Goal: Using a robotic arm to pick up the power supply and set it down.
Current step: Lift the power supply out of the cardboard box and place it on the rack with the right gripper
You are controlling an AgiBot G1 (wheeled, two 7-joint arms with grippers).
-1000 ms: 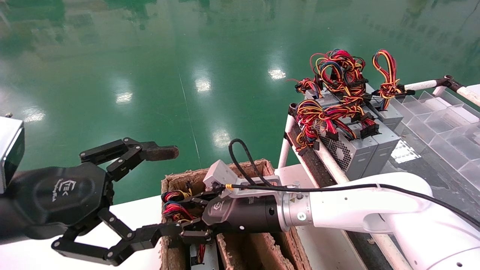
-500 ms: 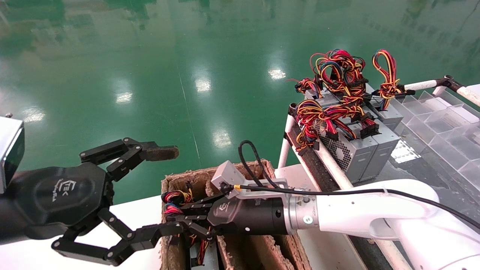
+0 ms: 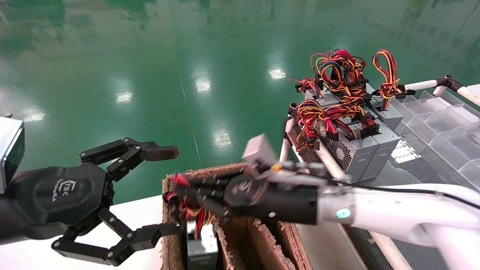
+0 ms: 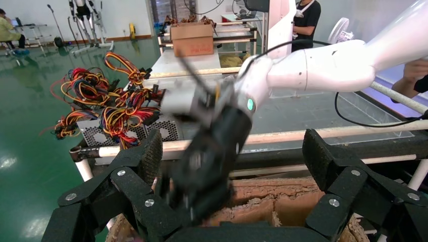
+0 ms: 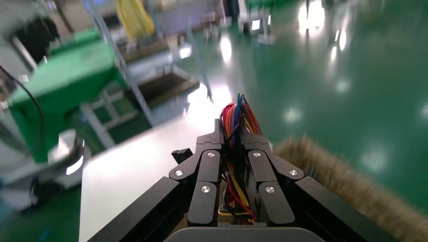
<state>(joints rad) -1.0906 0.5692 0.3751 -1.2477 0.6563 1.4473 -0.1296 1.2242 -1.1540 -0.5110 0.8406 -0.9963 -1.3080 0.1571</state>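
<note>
The robotic arm (image 3: 393, 215), white with a green light, reaches left over the brown fibre box (image 3: 262, 240). Its black right gripper (image 3: 182, 191) is shut on the red, yellow and black wire bundle (image 5: 237, 113) of the power supply (image 3: 202, 243), whose grey body hangs in the box's left slot. In the right wrist view the right gripper (image 5: 231, 135) has the wires pinched between both fingers. My left gripper (image 3: 167, 190) hangs open at the left, beside the box. In the left wrist view the left gripper (image 4: 234, 151) frames the blurred arm (image 4: 323, 65).
Several look-alike grey units with wire bundles (image 3: 352, 146) stand on a rack at the right, by clear divided trays (image 3: 442, 123). A white tabletop (image 3: 142, 212) carries the box. Green floor lies beyond.
The right gripper has risen and tilted up with the wire bundle, and the power supply's grey body has come up into sight in the box. The left gripper has not moved.
</note>
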